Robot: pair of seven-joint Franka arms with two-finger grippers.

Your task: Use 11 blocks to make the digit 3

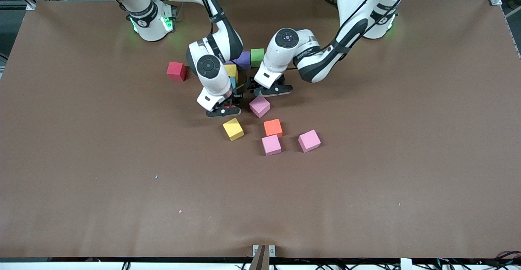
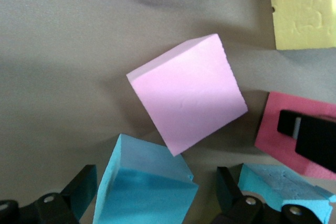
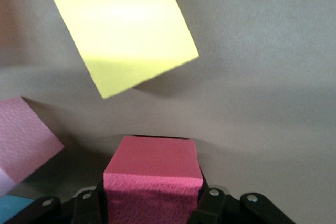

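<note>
Both arms reach from their bases down to the middle of the table, wrists bent so the grippers point at the surface.

The right gripper sits low at the table; its fingers are clamped on a red-pink block, which stands just beside the blue blocks. A tilted yellow block lies just nearer the front camera.

The left gripper is low as well, fingers spread wide and holding nothing; a blue block stands between them. A second blue block is beside it. A rotated pink block lies just nearer the camera than this gripper.

The blocks already placed sit between the two wrists: a purple block, a green block and another yellow block, largely hidden.

Loose blocks: an orange block, two more pink blocks nearer the camera, and a red block apart toward the right arm's end.
</note>
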